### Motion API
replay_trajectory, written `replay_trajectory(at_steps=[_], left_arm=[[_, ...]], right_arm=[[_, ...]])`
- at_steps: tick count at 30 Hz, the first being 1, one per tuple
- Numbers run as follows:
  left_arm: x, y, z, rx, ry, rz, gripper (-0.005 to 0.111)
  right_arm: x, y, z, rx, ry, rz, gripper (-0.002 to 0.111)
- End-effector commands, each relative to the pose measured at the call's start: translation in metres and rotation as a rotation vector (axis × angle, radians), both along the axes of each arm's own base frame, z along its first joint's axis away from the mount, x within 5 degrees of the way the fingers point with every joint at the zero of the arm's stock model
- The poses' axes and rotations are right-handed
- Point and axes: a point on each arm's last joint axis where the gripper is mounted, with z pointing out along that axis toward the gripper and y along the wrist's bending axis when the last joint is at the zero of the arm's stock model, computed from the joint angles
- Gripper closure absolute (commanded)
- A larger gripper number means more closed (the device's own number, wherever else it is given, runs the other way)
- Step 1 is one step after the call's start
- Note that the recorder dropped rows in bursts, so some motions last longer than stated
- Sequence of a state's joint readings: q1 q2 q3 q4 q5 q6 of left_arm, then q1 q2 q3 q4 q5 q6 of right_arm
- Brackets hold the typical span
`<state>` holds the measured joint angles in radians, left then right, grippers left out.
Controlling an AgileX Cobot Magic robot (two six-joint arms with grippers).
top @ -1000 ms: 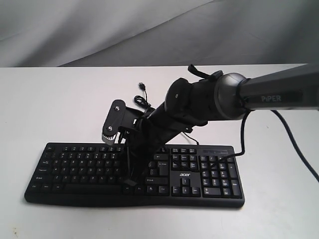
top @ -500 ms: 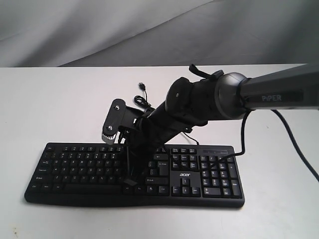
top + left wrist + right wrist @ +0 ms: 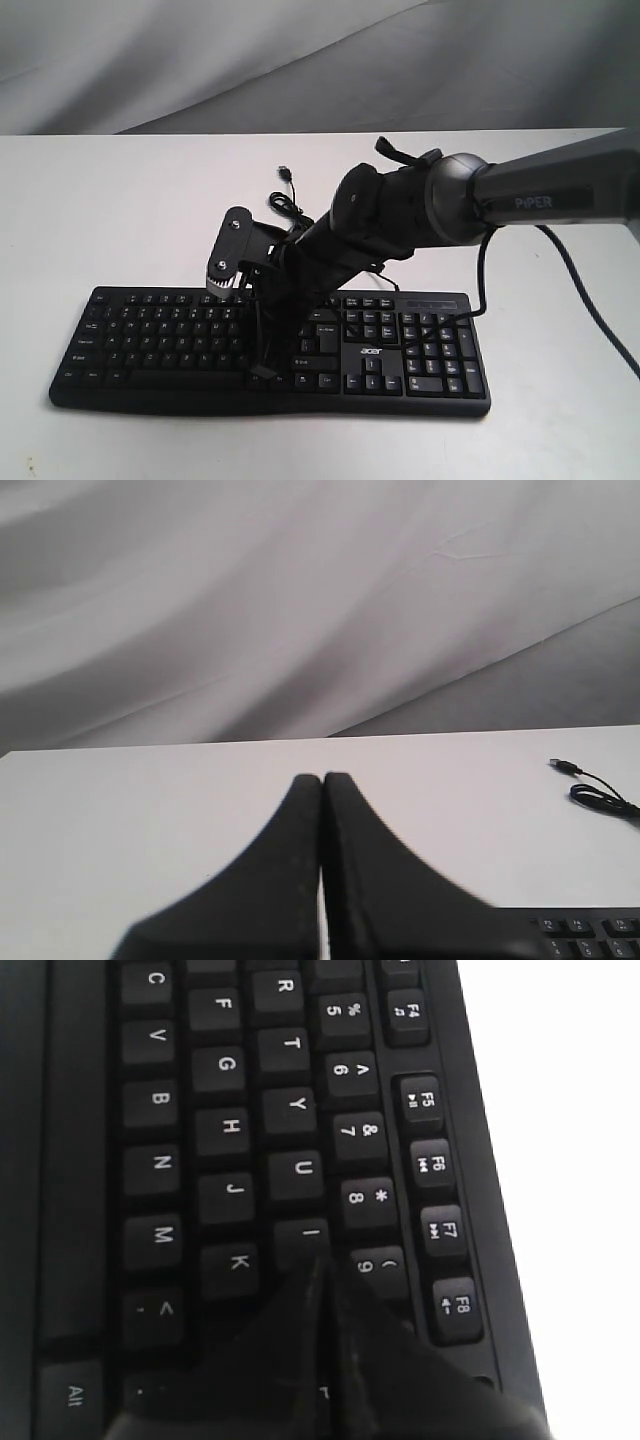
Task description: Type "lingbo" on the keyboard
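Note:
The black keyboard (image 3: 150,335) with white legends and an acer logo (image 3: 371,351) lies across the front of the white table (image 3: 110,210). My right gripper (image 3: 263,372) reaches in from the right and points steeply down at the letter keys near the keyboard's middle. In the right wrist view its shut fingertips (image 3: 318,1263) sit at the edge of the I key (image 3: 312,1232), between K (image 3: 238,1262) and 9 (image 3: 385,1263). My left gripper (image 3: 322,777) is shut and empty over bare table, with a keyboard corner (image 3: 590,935) just showing. The left gripper is outside the exterior view.
The keyboard's thin black USB cable (image 3: 287,190) lies coiled and unplugged on the table behind the keyboard, also seen as the cable (image 3: 595,790) in the left wrist view. A grey cloth backdrop (image 3: 300,60) hangs behind the table. The right arm's own cable (image 3: 590,300) droops at the right.
The right arm has sunk slightly and its wrist has edged left, bringing the shut fingertips a little lower onto the keys.

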<state>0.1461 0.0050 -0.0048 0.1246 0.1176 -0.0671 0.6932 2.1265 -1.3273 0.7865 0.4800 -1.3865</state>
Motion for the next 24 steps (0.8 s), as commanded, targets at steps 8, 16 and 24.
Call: replay_trajectory(at_steps=[8, 16, 24], left_arm=[[0.000, 0.000, -0.001, 0.000, -0.009, -0.008, 0.106], [0.000, 0.000, -0.001, 0.000, -0.009, -0.008, 0.106], [0.000, 0.000, -0.001, 0.000, -0.009, -0.008, 0.106]], right_arm=[[-0.001, -0.001, 0.003, 0.009, 0.002, 0.026, 0.108], [-0.002, -0.001, 0.009, 0.014, -0.007, 0.041, 0.108], [-0.028, -0.019, 0.128, 0.154, -0.065, -0.006, 0.108]])
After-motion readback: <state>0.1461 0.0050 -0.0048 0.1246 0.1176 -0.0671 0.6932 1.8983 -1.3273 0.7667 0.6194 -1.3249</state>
